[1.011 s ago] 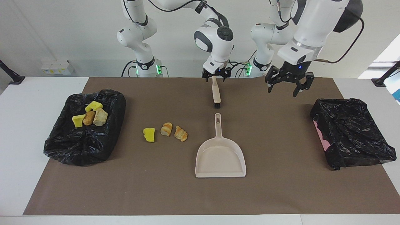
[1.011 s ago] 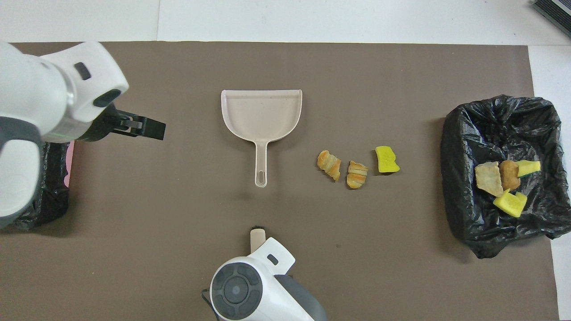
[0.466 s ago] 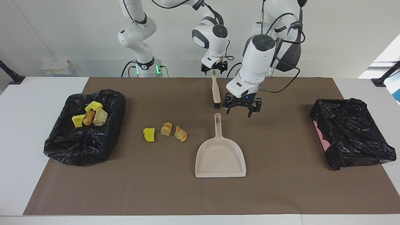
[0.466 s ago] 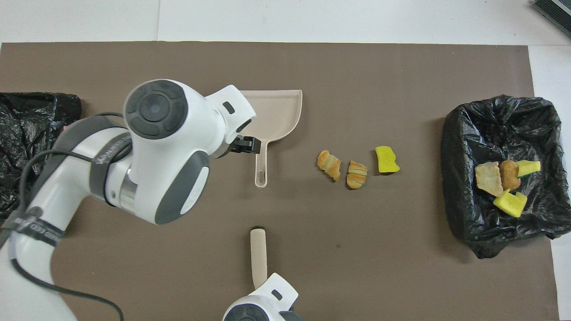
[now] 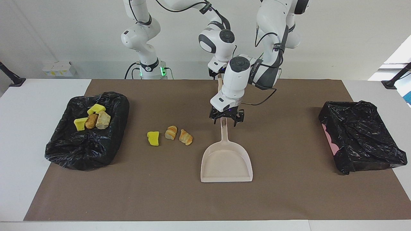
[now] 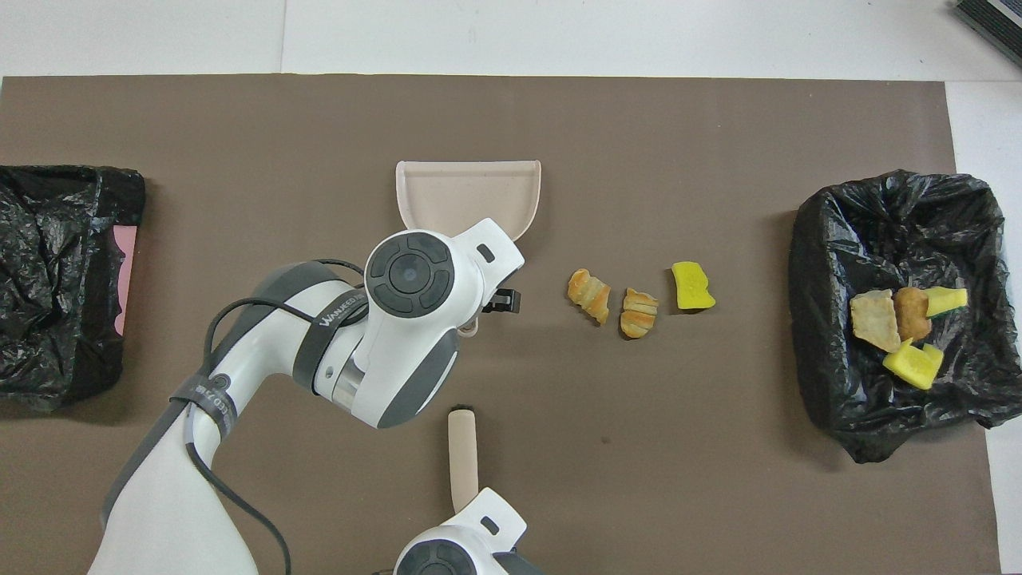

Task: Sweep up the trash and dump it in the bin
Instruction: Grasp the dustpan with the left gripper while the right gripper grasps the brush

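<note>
Overhead, the black-lined bin (image 6: 830, 239) at three o'clock holds four trash scraps (image 6: 894, 319). Three more scraps (image 6: 631, 299) lie loose at centre beside the dustpan (image 5: 226, 160). What the nine o'clock bin (image 6: 56, 239) contains is unclear. The left gripper (image 5: 226, 121), spread, is coming down to the dustpan handle, still well above it. The right gripper (image 5: 215, 73) is at the brush (image 6: 462, 455); its grip I cannot tell.

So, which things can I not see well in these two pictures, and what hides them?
Right gripper: behind the left arm in the facing view; under its own wrist at the overhead view's bottom edge.
Brush: facing view, mostly covered by the left arm.
Dustpan handle: overhead view, under the left arm's wrist.
</note>
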### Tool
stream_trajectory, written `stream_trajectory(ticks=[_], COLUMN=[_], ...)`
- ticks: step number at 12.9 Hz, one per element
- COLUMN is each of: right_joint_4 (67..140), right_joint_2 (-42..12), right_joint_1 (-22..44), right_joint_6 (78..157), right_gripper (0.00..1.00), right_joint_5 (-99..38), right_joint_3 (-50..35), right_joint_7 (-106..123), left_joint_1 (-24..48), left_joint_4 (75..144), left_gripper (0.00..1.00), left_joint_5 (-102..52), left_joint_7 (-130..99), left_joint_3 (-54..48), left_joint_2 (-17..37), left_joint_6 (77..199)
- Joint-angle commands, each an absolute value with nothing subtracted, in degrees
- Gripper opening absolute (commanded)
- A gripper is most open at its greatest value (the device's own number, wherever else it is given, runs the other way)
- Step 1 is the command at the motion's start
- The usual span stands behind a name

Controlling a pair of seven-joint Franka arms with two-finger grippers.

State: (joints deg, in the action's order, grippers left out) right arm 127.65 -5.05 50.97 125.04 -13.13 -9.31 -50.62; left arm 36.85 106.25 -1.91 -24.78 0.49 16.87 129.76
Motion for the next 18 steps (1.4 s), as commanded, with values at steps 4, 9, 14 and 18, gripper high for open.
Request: stream_trajectory(ticks=[4,9,14,18], right_joint_4=[126.65,126.74,125.25,120.34], right_joint_2=[-4.84,-1.85,-0.35,-2.98], right_joint_1=[49.84,42.03,32.54,23.75], right_joint_6=[125.86,120.34,114.54,110.23], right_gripper=[0.00,0.00,0.00,0.00], right_joint_5=[-14.33,-12.66,-3.12,7.08], right_joint_3=[-9.14,-8.79,-8.79,-8.88], right_joint_7=[-53.35,-53.44,-50.29,-45.35], left_joint_1=[37.88,37.27,36.83,35.34], left_joint_4=[108.72,108.11,107.31,107.23], left_gripper=[1.00,0.59,0.04,0.00], left_joint_5=[-2.11,-0.97,1.39,2.90], left_joint_7=[-25.49,-26.54,-25.49,-19.54], left_joint_3=[1.67,1.76,1.67,2.11], left_joint_2=[18.02,18.63,18.81,15.66], left_joint_6=[133.24,135.79,135.53,133.25])
